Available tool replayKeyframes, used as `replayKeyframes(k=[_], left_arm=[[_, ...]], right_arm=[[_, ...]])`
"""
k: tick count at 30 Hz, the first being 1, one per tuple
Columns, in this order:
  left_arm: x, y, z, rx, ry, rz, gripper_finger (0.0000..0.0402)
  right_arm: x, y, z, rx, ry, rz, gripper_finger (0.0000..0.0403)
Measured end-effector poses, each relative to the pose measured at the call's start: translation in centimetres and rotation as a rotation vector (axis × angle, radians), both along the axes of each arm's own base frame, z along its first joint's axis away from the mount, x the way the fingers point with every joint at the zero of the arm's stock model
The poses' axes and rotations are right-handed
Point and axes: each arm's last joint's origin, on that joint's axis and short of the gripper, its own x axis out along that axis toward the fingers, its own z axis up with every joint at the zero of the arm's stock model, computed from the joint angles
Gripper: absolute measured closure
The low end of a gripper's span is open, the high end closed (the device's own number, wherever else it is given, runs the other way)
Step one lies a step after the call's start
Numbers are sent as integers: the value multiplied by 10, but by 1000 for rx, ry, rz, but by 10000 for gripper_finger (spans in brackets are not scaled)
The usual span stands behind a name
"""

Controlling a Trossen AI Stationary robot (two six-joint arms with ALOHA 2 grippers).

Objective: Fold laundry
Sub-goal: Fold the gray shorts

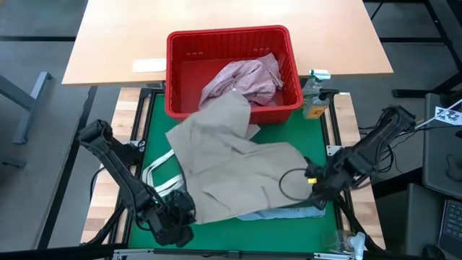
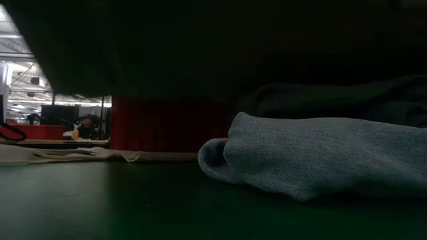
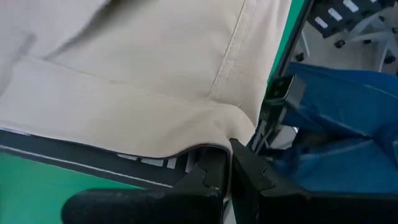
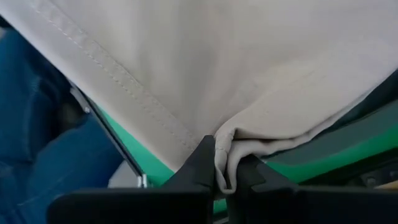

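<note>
A beige garment (image 1: 231,162) stretches from the front rim of the red basket (image 1: 180,43) across the green table toward its near edge. My left gripper (image 1: 180,211) is shut on the garment's near left corner. My right gripper (image 1: 315,182) is shut on its right edge. A mottled pink garment (image 1: 245,78) lies in the basket. A light blue piece (image 1: 289,213) lies on the table under the beige garment's near edge, and it also shows as the light blue piece (image 2: 320,153) in the low view. My left gripper (image 3: 229,152) pinches the beige garment's edge (image 3: 214,134) between its two fingers, at a corner beside a seam. The fingers slant down from the table's near left. The cloth spreads away from the fingers without sagging. My right gripper (image 4: 222,155) pinches a bunched fold of the beige garment's edge (image 4: 231,140) between its two fingers, more than one layer thick. The fingers point steeply down from the table's right side. The cloth fans out from the hold toward a stitched hem (image 4: 112,81).
A white tote bag (image 1: 160,177) with loop handles lies on the table at the left, partly under the beige garment. A spray bottle (image 1: 314,94) stands to the right of the basket. A wooden table (image 1: 216,18) lies beyond the basket.
</note>
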Motion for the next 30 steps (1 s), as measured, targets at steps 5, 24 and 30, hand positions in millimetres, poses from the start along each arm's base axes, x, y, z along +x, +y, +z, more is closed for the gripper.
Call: replayKeyframes(k=[5,24,30], left_arm=[[6,-9,-10,-42,33,-27,398],[4,-20,-19,-150,118,-26,344],[3,-20,-19,-144,116,-11,311]], right_arm=[[11,14,-13,18,80,29,388],[18,25,-19,100,120,70,388],[18,25,-19,102,117,70,385]])
